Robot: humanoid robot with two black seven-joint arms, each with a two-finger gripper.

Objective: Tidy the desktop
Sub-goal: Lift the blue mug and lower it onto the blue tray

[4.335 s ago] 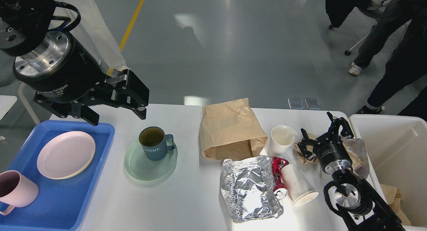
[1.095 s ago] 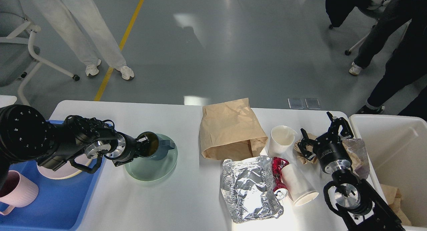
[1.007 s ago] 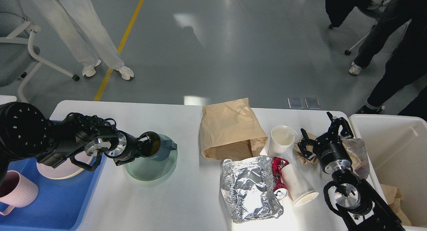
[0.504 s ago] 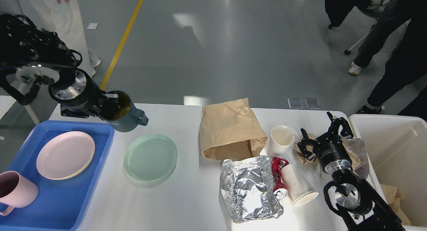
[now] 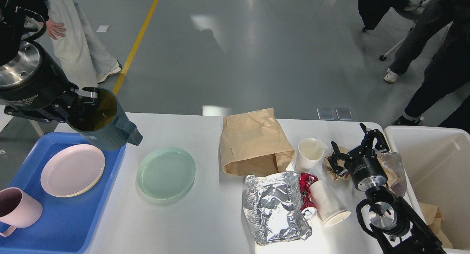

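Left gripper (image 5: 86, 105) clamped on teal mug (image 5: 104, 127) rim, raised above blue tray (image 5: 66, 224); right gripper (image 5: 354, 144) spread wide, empty, over desktop (image 5: 205, 224)

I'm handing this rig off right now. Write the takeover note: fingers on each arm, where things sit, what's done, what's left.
Left gripper: shut on the teal mug, held in the air over the far right corner of the blue tray.
Right gripper: open, empty, among the trash by the white bin.
In the tray: pink plate, pink mug.
On the desktop: green plate, paper bag, foil, two paper cups, red crushed can.
Left: set the mug down, move the green plate, bin the trash.
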